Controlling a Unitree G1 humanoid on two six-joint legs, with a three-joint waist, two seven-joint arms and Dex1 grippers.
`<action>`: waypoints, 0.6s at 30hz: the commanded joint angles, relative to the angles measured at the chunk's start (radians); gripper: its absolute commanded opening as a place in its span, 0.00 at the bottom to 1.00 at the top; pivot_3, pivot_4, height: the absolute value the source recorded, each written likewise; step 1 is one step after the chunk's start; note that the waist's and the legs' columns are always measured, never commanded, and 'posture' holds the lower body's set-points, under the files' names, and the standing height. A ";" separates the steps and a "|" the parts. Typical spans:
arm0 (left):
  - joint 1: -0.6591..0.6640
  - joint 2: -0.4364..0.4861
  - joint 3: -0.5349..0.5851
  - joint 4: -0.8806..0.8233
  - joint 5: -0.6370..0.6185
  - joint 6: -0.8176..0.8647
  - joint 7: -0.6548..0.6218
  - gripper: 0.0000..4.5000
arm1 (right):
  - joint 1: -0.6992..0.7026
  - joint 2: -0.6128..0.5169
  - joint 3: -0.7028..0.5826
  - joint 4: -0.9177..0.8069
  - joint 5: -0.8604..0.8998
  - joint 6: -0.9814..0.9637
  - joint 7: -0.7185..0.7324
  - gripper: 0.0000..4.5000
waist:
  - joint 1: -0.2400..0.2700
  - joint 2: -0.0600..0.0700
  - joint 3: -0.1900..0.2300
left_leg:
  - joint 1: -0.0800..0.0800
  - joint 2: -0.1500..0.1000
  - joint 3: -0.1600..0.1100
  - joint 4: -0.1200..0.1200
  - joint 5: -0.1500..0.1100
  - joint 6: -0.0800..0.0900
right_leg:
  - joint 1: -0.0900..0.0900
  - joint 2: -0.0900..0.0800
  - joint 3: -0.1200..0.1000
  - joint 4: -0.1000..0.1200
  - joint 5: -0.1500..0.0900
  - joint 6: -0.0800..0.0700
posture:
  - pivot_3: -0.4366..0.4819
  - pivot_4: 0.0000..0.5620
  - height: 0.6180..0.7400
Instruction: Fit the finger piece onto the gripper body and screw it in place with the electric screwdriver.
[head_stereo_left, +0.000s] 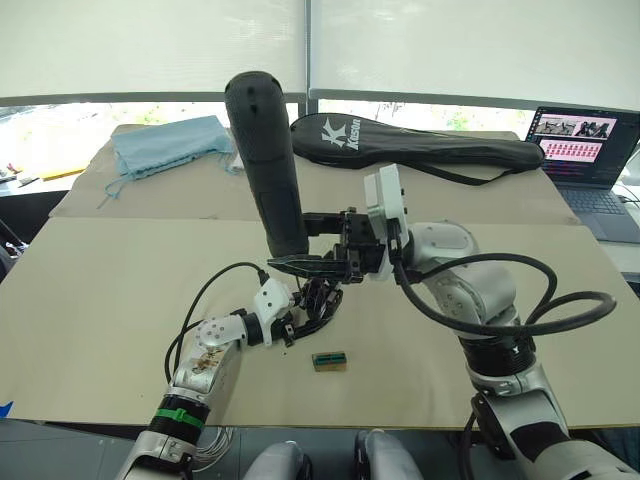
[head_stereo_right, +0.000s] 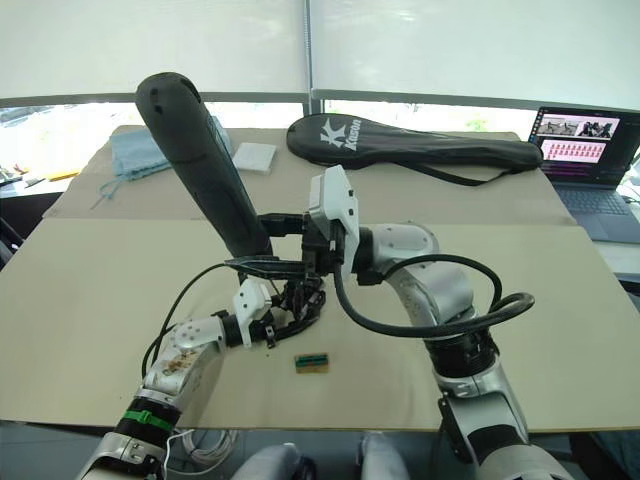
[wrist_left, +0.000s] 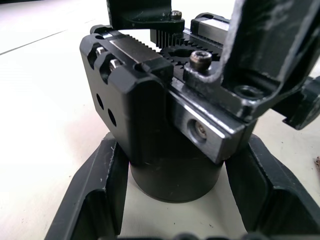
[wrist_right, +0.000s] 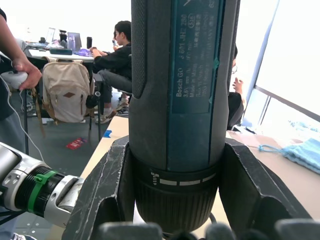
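Observation:
My right gripper (head_stereo_left: 296, 240) is shut on the electric screwdriver (head_stereo_left: 265, 150), a thick black pen-shaped tool that stands nearly upright with its rounded end up; its fingers (wrist_right: 102, 192) clamp the collar. Its lower end points down at the gripper body (head_stereo_left: 318, 298), where the bit is hidden. My left gripper (head_stereo_left: 303, 322) is shut on that gripper body (wrist_left: 165, 150), a stubby black cylinder with a toothed rail on top, held just above the table. A black part with a flat base (wrist_left: 265, 55), apparently the finger piece, lies on the rail beside a screw head (wrist_left: 200, 60).
A small green-and-tan block (head_stereo_left: 329, 361) lies on the tan table just in front of the grippers. At the back are a long black racket bag (head_stereo_left: 420, 140), a blue cloth (head_stereo_left: 170, 145) and a white pad (head_stereo_right: 255, 155). A laptop (head_stereo_left: 590, 150) stands far right. Seated people (wrist_right: 117, 55) are behind.

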 joint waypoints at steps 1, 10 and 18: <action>0.029 0.008 -0.021 0.008 0.002 0.031 -0.012 0.51 | -0.002 0.008 -0.012 -0.018 0.001 -0.042 0.001 0.43 | 0.000 0.000 0.000 | 0.000 0.000 0.000 0.000 0.000 0.000 | 0.000 0.000 0.000 0.000 0.000 0.000 | 0.48 0.27 1.00; 0.029 0.007 -0.022 0.009 0.002 0.036 -0.011 0.51 | 0.012 0.010 -0.004 -0.012 -0.024 -0.053 0.017 0.43 | -0.002 0.000 0.000 | 0.000 0.000 0.000 0.000 0.000 0.000 | 0.000 0.000 0.000 0.000 0.000 0.000 | 0.48 0.27 1.00; 0.028 0.007 -0.024 0.009 0.002 0.037 -0.012 0.51 | 0.025 0.013 0.002 -0.011 -0.038 -0.064 0.020 0.43 | -0.002 0.000 0.000 | 0.000 0.000 0.000 0.000 0.000 0.000 | 0.000 0.001 0.000 0.000 0.000 0.000 | 0.48 0.27 1.00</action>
